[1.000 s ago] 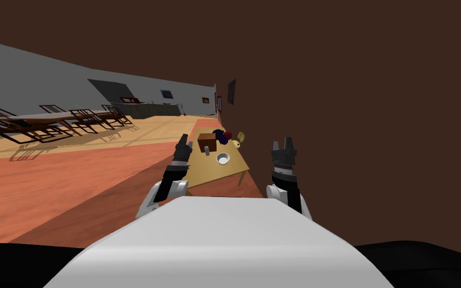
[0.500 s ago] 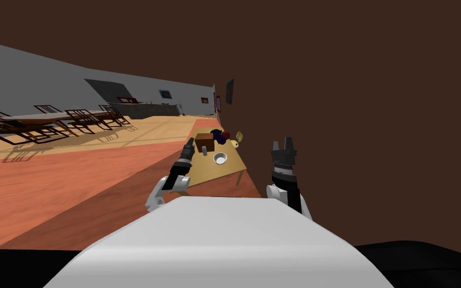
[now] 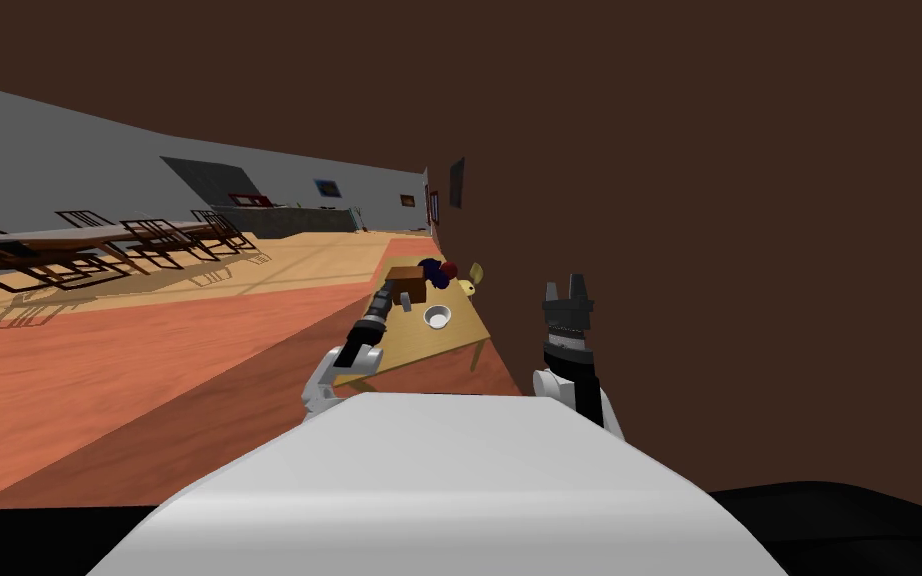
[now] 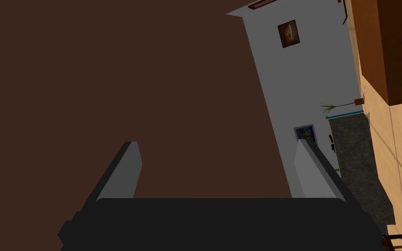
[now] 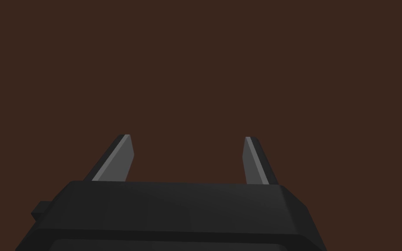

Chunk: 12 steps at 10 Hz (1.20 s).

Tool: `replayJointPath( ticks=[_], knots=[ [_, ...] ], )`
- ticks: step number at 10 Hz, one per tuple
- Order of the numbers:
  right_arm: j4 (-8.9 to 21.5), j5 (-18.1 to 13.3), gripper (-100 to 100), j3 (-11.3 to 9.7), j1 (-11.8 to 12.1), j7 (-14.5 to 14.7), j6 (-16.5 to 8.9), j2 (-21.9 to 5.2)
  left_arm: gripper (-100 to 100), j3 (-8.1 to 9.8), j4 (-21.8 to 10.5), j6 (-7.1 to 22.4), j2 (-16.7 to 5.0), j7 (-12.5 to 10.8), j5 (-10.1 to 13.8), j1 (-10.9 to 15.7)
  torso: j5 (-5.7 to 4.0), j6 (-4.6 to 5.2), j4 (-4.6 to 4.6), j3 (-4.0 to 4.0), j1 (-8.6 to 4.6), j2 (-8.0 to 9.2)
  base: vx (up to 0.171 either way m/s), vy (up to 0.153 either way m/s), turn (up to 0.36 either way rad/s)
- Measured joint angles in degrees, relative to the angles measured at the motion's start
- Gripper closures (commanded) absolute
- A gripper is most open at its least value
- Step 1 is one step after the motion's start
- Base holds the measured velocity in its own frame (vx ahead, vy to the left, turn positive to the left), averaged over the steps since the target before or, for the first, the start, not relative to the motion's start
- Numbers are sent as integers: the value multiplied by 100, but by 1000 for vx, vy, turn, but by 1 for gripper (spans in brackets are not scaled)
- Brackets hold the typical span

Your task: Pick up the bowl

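A small white bowl [image 3: 436, 317] sits on a light wooden table [image 3: 449, 342] against the dark brown wall, in the head view. My left gripper [image 3: 385, 290] reaches over the table's left edge, a short way left of the bowl and apart from it. Its fingers [image 4: 124, 172] stand open with nothing between them. My right gripper [image 3: 568, 288] is raised to the right of the table, open and empty, with its fingers [image 5: 119, 159] in front of the brown wall.
A brown box [image 3: 410, 282], a small grey cup [image 3: 406, 302], dark blue and red items [image 3: 439, 270] and a yellow object [image 3: 475, 274] share the table beyond the bowl. A dining table with dark chairs [image 3: 79, 250] stands far left across the orange floor.
My left arm has stretched forward and to the right, over the table's edge toward the bowl. The head view has shifted slightly. The right arm has stayed put.
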<state>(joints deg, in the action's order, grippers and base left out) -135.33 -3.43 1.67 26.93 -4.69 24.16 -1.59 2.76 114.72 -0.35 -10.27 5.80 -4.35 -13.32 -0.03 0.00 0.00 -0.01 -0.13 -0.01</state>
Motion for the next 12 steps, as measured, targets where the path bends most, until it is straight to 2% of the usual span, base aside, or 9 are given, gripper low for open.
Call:
replayJointPath(
  ticks=[1, 3, 12],
  knots=[
    [0, 0, 0, 0, 0, 0, 0, 0, -100, 7, -191, 170, -4, 92, 9, 172, -1, 1, 0, -1, -6, -1, 2, -40, -16],
    [0, 0, 0, 0, 0, 0, 0, 0, -100, 57, -549, 390, -108, 168, 80, 326, 0, 0, -1, -1, -1, -2, 2, -37, -25],
    [0, 0, 0, 0, 0, 0, 0, 0, -100, 136, -1728, 1519, -312, 537, 275, 1067, 1, -2, 0, 0, 8, 1, -2, -22, -45]
  ],
)
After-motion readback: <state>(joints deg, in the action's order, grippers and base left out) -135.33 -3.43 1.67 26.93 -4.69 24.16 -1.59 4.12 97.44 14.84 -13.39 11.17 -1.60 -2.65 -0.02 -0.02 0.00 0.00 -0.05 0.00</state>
